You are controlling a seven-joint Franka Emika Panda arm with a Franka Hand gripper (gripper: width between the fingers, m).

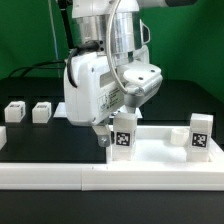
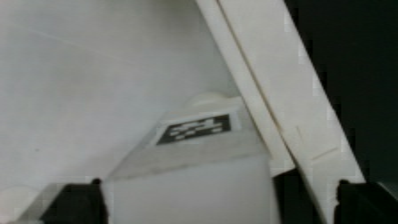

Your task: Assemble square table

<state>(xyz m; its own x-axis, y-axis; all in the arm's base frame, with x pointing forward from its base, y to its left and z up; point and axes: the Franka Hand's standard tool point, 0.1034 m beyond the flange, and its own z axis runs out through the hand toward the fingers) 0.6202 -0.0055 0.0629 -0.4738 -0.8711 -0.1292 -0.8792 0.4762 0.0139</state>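
gripper (image 2: 210,205) stood wide, empty | square tabletop (image 2: 107,90) lay flat on counter (image 1: 40,138), just beside L-shaped rail (image 2: 294,100), under me | judged it stiff, light, slick plastic; best pinched across an edge

On my screen the bench (image 1: 50,140) is a flat black top. Toward the exterior view's left, one small white leg (image 1: 16,110) rests directly on it with a second leg (image 1: 42,110) just beside it, both showing marker tags and both well apart from the white square slab (image 1: 165,150), which lies flat toward the exterior view's right. A long white rail (image 1: 60,178) lies along the near edge; the slab sits close behind it, though I cannot tell whether they touch.
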